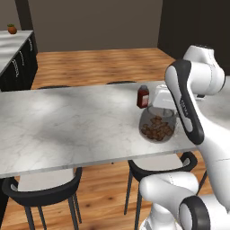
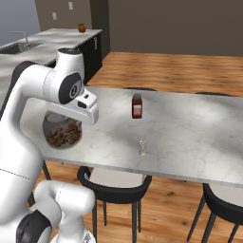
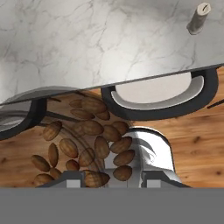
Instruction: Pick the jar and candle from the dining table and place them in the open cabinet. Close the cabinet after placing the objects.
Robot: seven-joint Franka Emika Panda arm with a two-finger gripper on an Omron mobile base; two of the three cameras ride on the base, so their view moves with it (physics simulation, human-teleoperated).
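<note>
Jar (image 3: 89,144): I see it directly under my gripper (image 3: 111,181), glass and brown contents pressed close against the hand camera.
Gripper state: I read the jaws as closed around the jar's top.
Jar position: raised at the near edge of the dining table (image 1: 67,130).
Red-brown bottle (image 1: 143,96): just beyond the gripper, standing on the table.
Pale candle (image 2: 142,147): off to the gripper's side, well apart.
</note>
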